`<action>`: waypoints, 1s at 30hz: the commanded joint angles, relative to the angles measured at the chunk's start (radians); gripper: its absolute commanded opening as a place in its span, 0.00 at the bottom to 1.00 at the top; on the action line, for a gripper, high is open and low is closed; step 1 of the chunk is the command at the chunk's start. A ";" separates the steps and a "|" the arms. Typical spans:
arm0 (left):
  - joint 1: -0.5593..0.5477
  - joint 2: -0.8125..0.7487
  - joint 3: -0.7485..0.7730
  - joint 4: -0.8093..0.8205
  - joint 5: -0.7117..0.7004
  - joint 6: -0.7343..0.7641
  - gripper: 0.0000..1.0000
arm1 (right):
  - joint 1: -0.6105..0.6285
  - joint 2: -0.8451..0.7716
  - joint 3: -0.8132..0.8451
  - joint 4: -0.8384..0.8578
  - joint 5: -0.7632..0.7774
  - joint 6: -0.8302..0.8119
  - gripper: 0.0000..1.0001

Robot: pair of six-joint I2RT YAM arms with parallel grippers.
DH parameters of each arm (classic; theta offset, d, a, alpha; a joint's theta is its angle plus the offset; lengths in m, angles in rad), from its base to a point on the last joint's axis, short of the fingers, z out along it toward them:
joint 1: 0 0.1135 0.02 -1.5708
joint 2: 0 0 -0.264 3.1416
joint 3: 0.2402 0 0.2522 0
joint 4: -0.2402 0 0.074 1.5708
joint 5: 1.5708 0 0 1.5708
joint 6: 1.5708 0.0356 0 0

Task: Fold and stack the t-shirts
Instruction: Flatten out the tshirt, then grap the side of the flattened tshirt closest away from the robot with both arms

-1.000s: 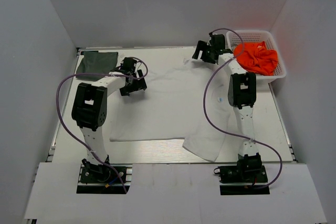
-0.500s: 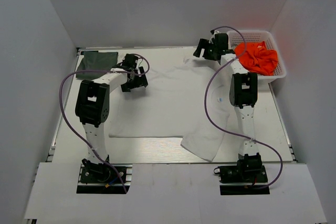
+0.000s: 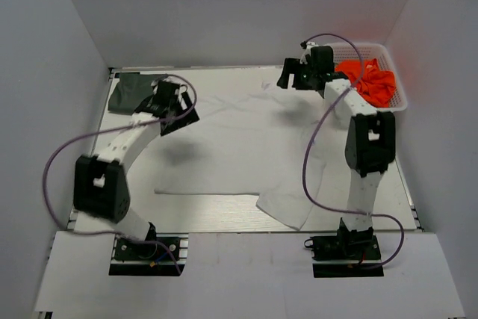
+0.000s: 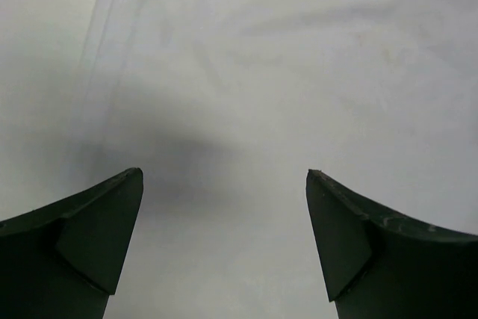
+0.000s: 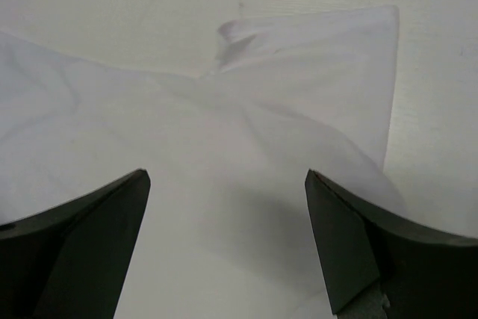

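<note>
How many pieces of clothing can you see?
3. A white shirt spread flat in the middle, a dark shirt at the far left corner, an orange garment in the far-right basket; more may be hidden beneath it.

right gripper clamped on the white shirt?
No: the right gripper is open, jaws spread wide over the white t-shirt, no cloth pinched.

Pale table (image 3: 209, 216) with spread white t-shirt (image 3: 239, 147), dark t-shirt (image 3: 127, 93) far left, white basket (image 3: 376, 53) far right.
</note>
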 commanded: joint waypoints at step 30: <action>0.006 0.115 -0.244 0.231 0.108 -0.095 1.00 | 0.019 -0.225 -0.567 -0.152 0.282 0.211 0.90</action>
